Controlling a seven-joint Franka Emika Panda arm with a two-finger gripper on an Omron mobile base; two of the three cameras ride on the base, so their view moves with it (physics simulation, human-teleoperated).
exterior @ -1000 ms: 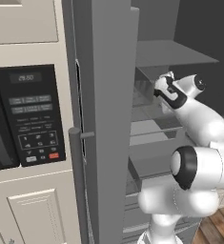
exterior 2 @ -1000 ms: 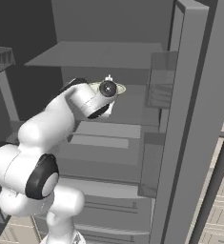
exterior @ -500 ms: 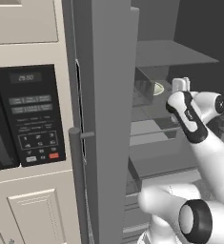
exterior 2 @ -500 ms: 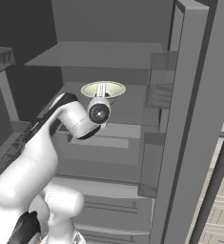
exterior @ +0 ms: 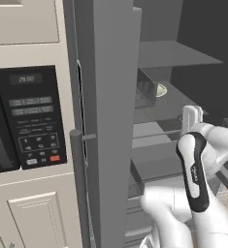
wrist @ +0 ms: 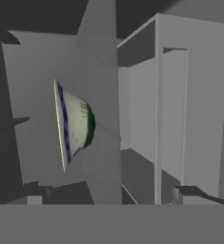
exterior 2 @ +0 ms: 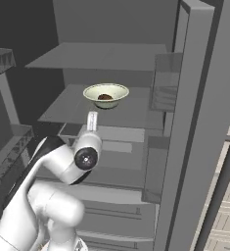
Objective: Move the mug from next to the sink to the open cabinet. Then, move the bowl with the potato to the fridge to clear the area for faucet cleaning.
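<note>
While the built-in microwave [exterior: 25,118] fills the left of the left base view, its black panel shows a small display and rows of buttons, but the characters are too small to read; one button at the bottom is red. Just to the right stands the fridge [exterior: 108,121] with its door swung open and its grey inner shelves exposed. On the middle shelf, only a sliver of the bowl [exterior: 161,90] peeks out past a door bin in that view. The right base view gives it whole: the bowl [exterior 2: 105,94] sits upright on the shelf, with the dark potato [exterior 2: 105,97] lying inside it. The gripper [exterior 2: 91,121] hangs below and in front of the shelf, well apart from the bowl, and its pale hand body rises at the wrist in the left base view. The hand view, rolled on its side, shows the bowl [wrist: 73,125] with a blue band under its rim. The jaws stand wide apart and hold nothing.
</note>
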